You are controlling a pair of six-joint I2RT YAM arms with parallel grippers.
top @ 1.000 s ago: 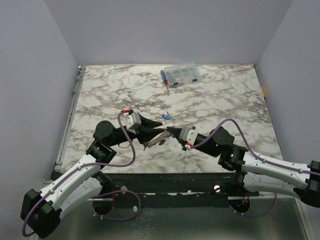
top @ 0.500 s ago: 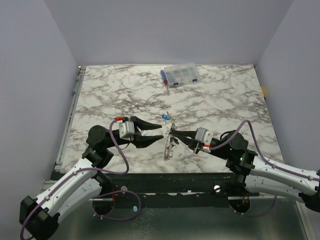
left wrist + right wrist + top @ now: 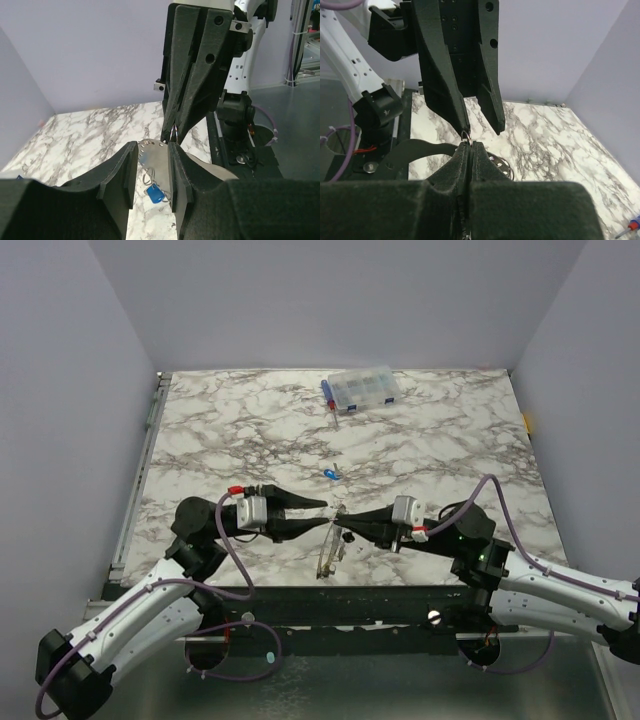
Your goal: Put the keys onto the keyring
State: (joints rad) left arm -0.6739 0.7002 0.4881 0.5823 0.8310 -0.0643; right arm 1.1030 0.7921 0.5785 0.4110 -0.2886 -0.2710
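R gripper (image 3: 340, 518) pressed together, pinching keyring (image 3: 326, 545) at lower centre. L gripper (image 3: 322, 514) part spread beside it, holding nothing. Blue key (image 3: 331, 475) lies loose on worktop (image 3: 450, 440); threading prob. mostly left.

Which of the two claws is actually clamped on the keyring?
The right claw: its fingers are pressed together on the keyring, which hangs below. The left claw has its fingers apart.

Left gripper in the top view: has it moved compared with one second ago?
Yes. The left gripper has shifted toward the near side, down the picture, so it now sits farther from the loose blue key.
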